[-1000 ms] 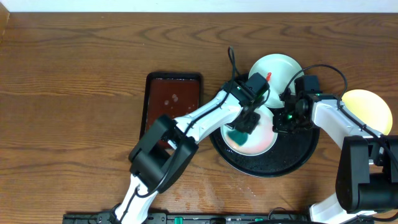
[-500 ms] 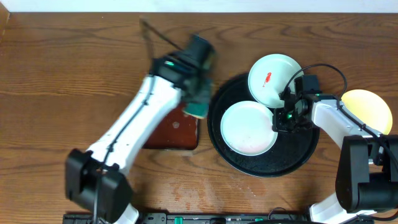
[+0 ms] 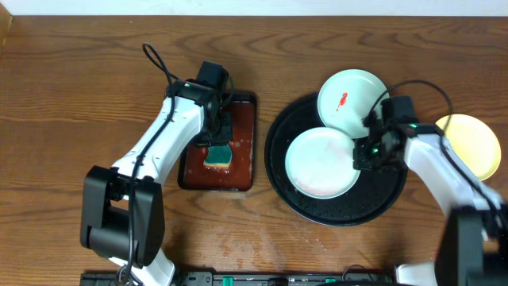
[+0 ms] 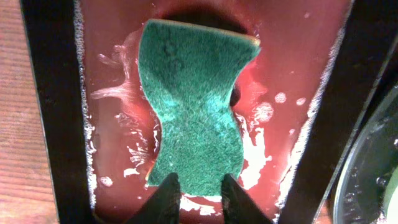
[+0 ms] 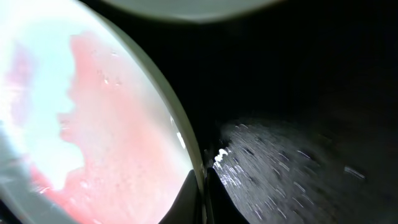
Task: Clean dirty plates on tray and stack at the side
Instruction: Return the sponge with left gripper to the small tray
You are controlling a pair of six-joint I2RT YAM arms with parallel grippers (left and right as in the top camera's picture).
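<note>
I leave the sponge (image 4: 196, 106), released from my left hand (image 4: 194, 193), in the tub (image 3: 242, 159) left of the tray (image 3: 381, 199). My right hand (image 3: 369, 151) grips the pink-smeared plate (image 3: 320, 163) on the tray. I think the sponge stays in the tub next.

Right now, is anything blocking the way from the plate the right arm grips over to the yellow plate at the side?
Nothing loose. The white plate sits on the black tray, rim in the right tool; only that arm lies toward the yellow plate. The smeared plate lies off that line.
</note>
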